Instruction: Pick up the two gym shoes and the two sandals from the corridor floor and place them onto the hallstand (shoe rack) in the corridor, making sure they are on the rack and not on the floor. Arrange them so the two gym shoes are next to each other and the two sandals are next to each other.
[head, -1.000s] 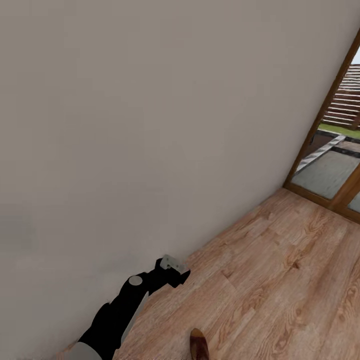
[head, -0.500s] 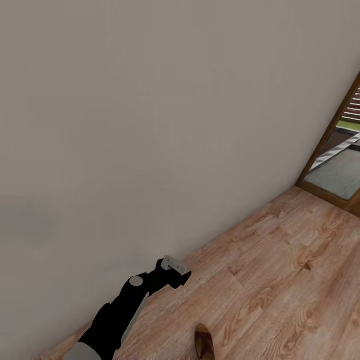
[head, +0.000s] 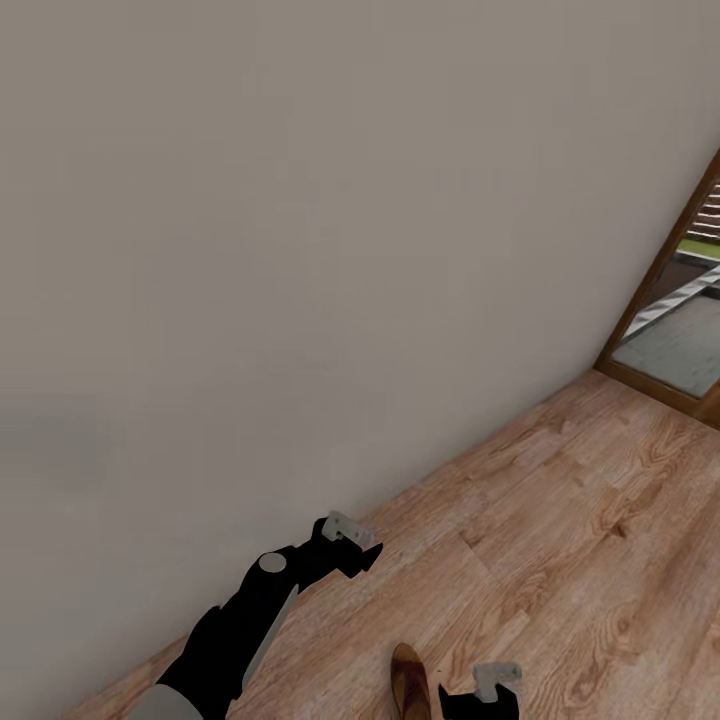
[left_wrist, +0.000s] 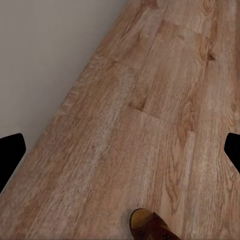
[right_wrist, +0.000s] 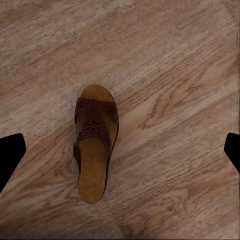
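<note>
A brown sandal (right_wrist: 94, 143) is seen flat on the wood floor (head: 560, 540), directly below the right gripper (right_wrist: 120, 150), whose jaws are spread wide. The left gripper (left_wrist: 120, 150), likewise spread and empty, is held nearer the wall (head: 300, 250).

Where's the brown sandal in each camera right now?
Head view: sandal at the bottom edge, beside the right claw.
Left wrist view: only its toe end, at the bottom edge.
Right wrist view: whole sandal, just left of centre.
Shared landmark: the wood-grain floor.
</note>
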